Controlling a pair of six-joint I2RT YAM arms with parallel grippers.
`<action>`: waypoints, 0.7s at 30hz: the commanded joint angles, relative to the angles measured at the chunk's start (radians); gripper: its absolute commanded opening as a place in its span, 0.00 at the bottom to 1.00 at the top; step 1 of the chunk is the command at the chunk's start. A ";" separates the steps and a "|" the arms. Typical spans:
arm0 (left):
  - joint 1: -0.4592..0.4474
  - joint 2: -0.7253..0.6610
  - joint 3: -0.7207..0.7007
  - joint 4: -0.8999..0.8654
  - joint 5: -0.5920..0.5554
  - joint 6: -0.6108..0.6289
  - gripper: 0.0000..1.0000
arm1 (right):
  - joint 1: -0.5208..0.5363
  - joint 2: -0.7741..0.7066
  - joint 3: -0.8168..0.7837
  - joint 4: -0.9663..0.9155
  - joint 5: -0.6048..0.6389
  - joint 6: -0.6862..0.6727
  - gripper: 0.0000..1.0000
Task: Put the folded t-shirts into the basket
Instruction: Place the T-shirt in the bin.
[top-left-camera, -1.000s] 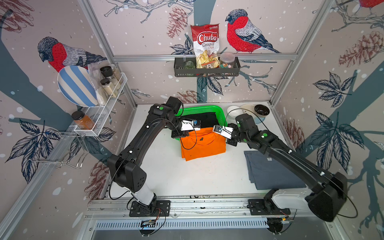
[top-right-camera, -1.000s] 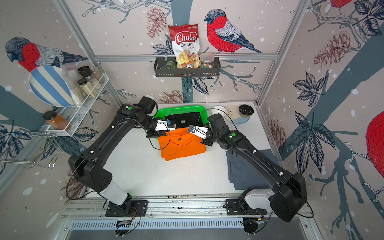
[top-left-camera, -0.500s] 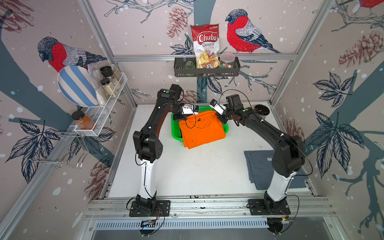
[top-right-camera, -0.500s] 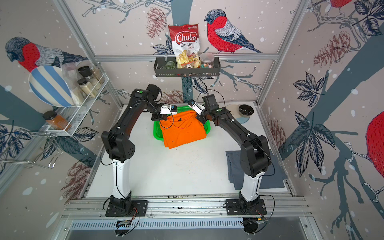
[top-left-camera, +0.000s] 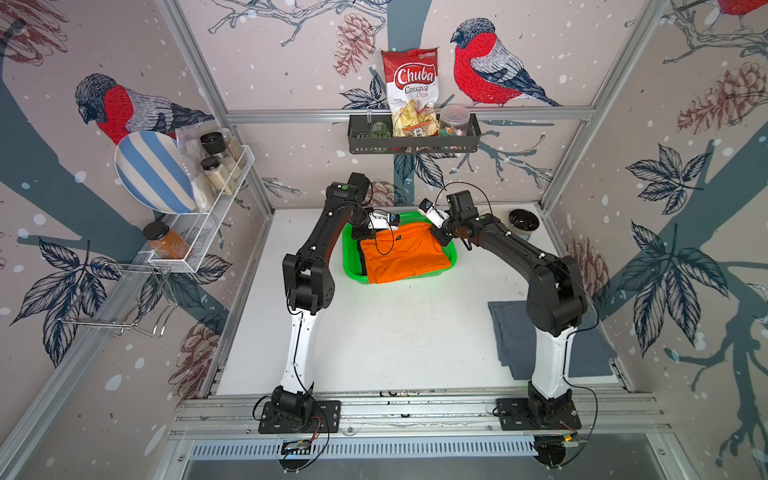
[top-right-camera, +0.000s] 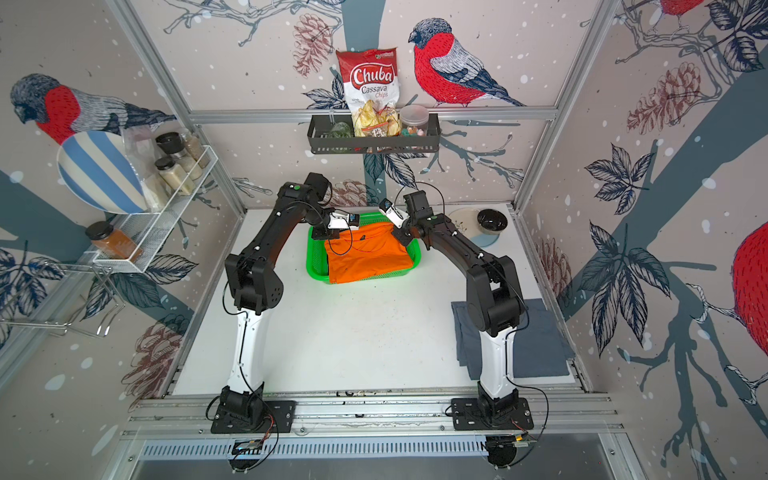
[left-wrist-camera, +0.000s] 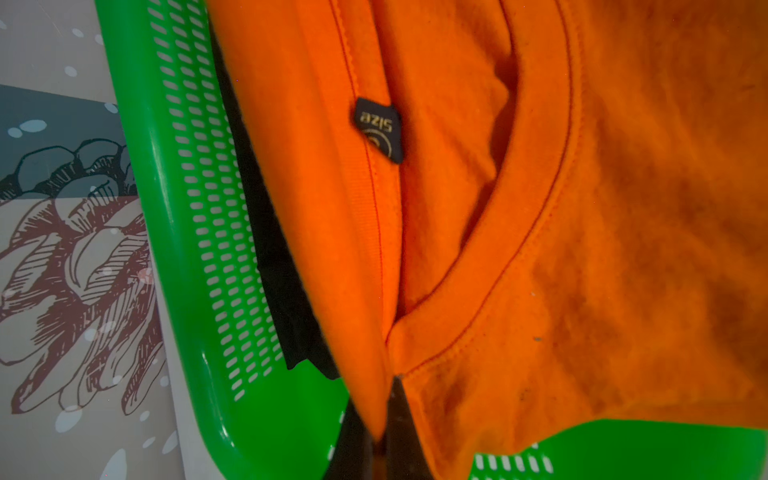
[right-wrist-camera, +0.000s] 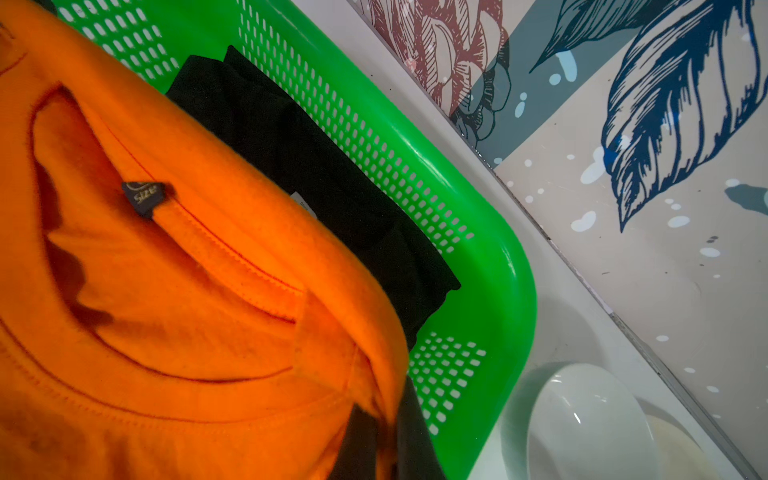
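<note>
At the far left, a white mesh rack is fixed to the wall, and spice jars and a blue-striped plate are held in it. Further right, the left gripper is seen closed tight on a pinch of the orange t-shirt, near its collar and by the basket's far wall. The bright green basket is set at the back middle of the white table. The black t-shirt is laid inside it, and the orange one is spread on top, its near edge draped over the basket's near rim. On the wall above, a black wire shelf is filled with a Chuba cassava chips bag and a clear jar. The right gripper is likewise clamped on the orange cloth, at the collar's other end. Beyond it, a dark bowl is placed on a pale plate; its contents cannot be made out. At the right front, the grey-blue t-shirt is laid flat on the table, well apart from the basket and partly hidden by the right arm. It is judged light, soft and limp. It would sag and unfold if taken at one spot, so two corners of one folded edge, all layers pinched, are advised.
</note>
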 joint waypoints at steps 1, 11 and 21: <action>0.006 0.049 0.057 0.003 -0.048 0.044 0.00 | -0.004 0.020 -0.012 0.064 0.018 0.047 0.00; 0.029 0.100 0.098 0.039 -0.061 0.064 0.00 | -0.002 0.064 -0.030 0.129 0.049 0.087 0.00; 0.028 0.092 0.088 0.211 -0.028 -0.103 0.83 | 0.014 0.084 -0.039 0.304 0.226 0.194 0.80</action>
